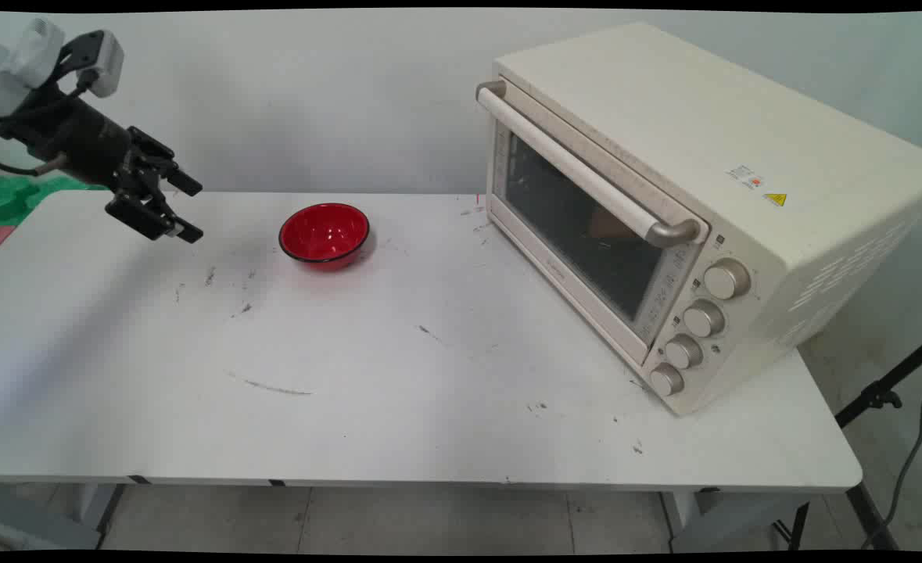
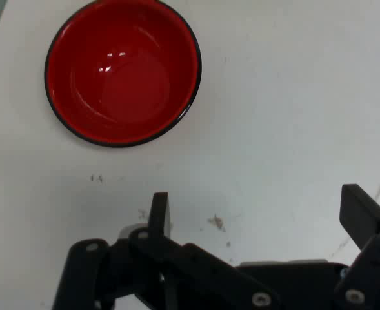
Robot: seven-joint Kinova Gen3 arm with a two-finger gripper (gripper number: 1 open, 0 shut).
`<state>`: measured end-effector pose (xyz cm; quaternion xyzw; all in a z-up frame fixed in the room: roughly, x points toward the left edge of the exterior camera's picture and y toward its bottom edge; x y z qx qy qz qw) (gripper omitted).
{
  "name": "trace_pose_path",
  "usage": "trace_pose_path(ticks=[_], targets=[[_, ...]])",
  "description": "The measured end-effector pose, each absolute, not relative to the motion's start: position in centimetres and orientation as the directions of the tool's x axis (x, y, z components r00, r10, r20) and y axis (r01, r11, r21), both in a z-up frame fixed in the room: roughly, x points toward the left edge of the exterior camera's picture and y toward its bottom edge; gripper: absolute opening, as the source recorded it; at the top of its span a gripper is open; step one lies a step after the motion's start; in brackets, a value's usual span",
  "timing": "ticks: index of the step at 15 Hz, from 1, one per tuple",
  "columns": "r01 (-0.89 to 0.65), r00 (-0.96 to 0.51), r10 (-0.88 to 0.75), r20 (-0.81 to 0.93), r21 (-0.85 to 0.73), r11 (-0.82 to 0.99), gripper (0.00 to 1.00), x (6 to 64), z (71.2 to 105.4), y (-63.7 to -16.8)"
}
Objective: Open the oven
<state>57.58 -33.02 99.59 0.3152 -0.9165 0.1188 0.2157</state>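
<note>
— Where are the jaws held, and how are they set?

— They are held above the white surface (image 1: 429,375) near its far left end, tilted down toward the right. They are spread well apart, and nothing is gripped or touched.

— What is found nearest to them?

— A glossy red round bowl with a dark rim (image 1: 324,233) (image 2: 122,71), seen in the hand view ahead of the jaws and a little off to one side. It is set upright on the surface, mouth up, with nothing inside.

— Is a long axis shown?

— None; it is round, so no heading can be read.

— And beyond it?

— A cream toaster oven with four knobs (image 1: 703,195) stands well apart on the right, door closed.
</note>
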Motion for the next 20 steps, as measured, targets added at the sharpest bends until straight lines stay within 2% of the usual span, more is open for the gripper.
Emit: trace_pose_path(ticks=[7,20], targets=[[-0.657,-0.661,-0.54,0.521,-0.054,0.752,1.0,54.7,101.1,-33.5],[-0.712,-0.453,-0.551,0.701,0.087,0.697,1.0,42.7,106.8,-37.1]])
